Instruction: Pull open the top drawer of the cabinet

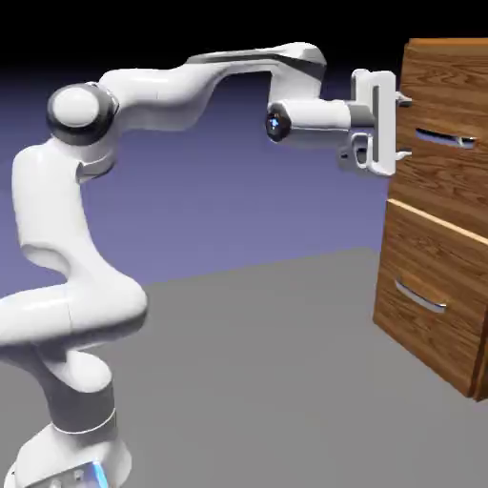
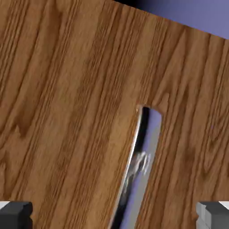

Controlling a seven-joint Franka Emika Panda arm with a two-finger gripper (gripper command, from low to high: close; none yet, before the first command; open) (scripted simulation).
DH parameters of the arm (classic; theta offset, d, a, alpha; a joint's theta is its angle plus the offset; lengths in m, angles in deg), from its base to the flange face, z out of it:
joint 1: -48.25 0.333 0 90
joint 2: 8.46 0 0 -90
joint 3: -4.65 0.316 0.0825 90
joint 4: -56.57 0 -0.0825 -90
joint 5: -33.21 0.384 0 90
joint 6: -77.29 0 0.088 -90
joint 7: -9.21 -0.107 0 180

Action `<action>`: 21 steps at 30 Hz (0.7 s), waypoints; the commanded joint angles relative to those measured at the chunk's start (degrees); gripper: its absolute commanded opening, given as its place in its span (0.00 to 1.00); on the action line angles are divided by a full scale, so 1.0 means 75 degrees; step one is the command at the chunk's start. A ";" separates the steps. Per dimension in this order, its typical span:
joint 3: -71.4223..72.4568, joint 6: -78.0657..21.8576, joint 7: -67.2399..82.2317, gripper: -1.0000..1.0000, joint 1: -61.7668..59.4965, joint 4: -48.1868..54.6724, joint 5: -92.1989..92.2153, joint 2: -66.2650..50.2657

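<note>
Hand view: the pincer [image 2: 114,214] is held wide open before the top drawer [image 2: 67,112]; its handle [image 2: 141,165] sits slanted between the fingertips, so a misaligned closure could slip off.

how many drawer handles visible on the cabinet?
2. One silver bar on the top drawer, handle, level with the gripper; it also shows in the hand view. The other handle is on the lower drawer. None appear hidden.

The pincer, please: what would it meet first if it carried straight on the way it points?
Probably the silver handle of the top drawer; the open pincer frames it, though depth is unclear.
</note>
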 commanded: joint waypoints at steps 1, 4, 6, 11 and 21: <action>0.0204 -0.0021 0.0048 0.50 -0.0227 0.0143 0.0333 0.0011; 0.0815 -0.0085 0.0193 0.50 -0.0908 0.0571 0.1329 0.0044; 0.1155 -0.0120 0.0274 0.50 -0.1288 0.0809 0.1885 0.0062; 0.1937 0.0034 -0.0389 0.50 -0.2395 0.1784 0.1522 0.0444; 0.1439 -0.0118 -0.0158 0.00 -0.1758 0.1178 0.1693 0.0315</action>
